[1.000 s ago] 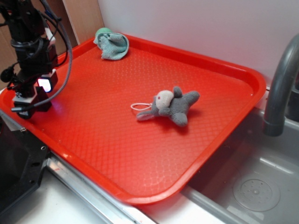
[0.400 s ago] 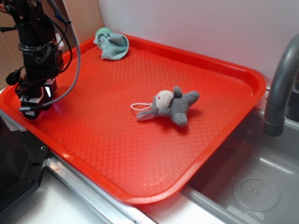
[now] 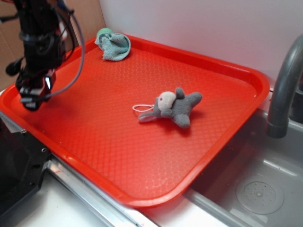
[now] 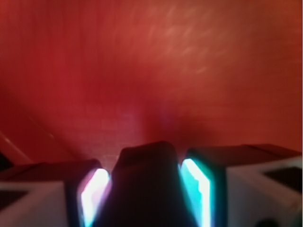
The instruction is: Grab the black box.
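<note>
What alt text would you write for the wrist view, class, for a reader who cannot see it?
A small black box sits clamped between the claw's two fingers, whose inner pads glow pink on one side and cyan on the other. Behind it, the textured floor of a red tray fills the blurred frame.

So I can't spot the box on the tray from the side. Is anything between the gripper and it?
No. In the wrist view the black box already sits between the gripper pads, both against its sides, over the red tray.
</note>
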Controlling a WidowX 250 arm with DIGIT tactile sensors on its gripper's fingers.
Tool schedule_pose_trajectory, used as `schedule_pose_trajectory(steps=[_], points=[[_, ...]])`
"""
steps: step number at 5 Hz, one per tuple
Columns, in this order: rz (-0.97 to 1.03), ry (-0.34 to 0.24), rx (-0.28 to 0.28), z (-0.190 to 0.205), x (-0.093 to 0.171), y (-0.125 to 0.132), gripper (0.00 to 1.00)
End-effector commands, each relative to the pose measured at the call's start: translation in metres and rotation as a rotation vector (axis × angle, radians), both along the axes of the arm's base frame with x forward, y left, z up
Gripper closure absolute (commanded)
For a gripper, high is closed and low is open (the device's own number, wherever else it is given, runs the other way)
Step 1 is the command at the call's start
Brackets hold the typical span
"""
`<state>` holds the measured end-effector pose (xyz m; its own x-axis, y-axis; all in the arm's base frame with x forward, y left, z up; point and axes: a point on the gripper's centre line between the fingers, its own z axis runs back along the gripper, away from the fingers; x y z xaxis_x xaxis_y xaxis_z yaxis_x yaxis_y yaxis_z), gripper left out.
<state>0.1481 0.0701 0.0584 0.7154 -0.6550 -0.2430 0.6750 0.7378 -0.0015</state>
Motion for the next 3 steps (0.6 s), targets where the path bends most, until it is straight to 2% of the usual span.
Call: schedule_pose_trajectory(steps=[1,2,3], points=[[0.48,-0.389,-0.074,0.1,0.046,-0.042,1.0],[0.571,-0.427,-0.084,0.129,0.06,-0.06,1.0],[0.604,-0.446,-0.076,0.139,0.06,-0.072,1.0]])
